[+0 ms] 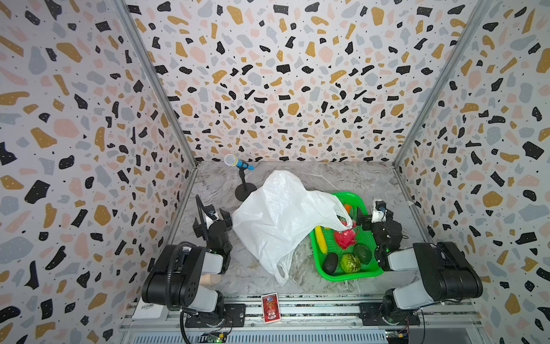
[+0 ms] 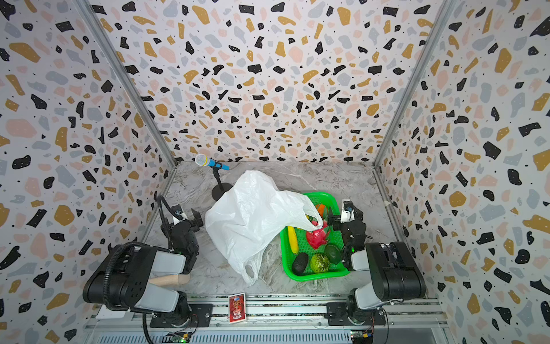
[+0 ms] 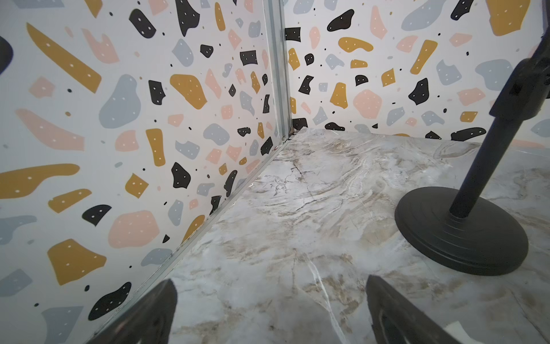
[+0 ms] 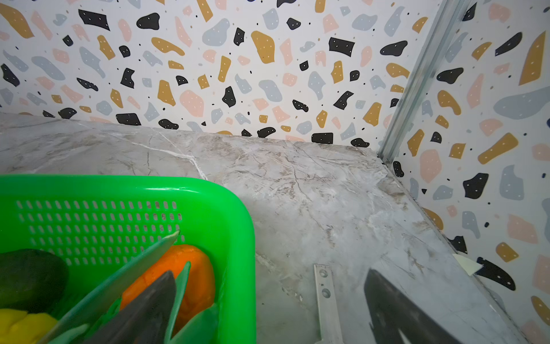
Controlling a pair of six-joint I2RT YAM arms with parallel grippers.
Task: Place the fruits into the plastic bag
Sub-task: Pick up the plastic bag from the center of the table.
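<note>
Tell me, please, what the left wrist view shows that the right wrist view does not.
Only the left wrist view shows the black microphone stand with a round base. Only the right wrist view shows the bright green perforated plastic tray, holding a round orange toy fruit, a dark green toy avocado and a yellow toy fruit. Both share the grey marble tabletop, the terrazzo-patterned walls, a metal corner post, and an open end effector gripping nothing: the left end effector and the right end effector.
</note>
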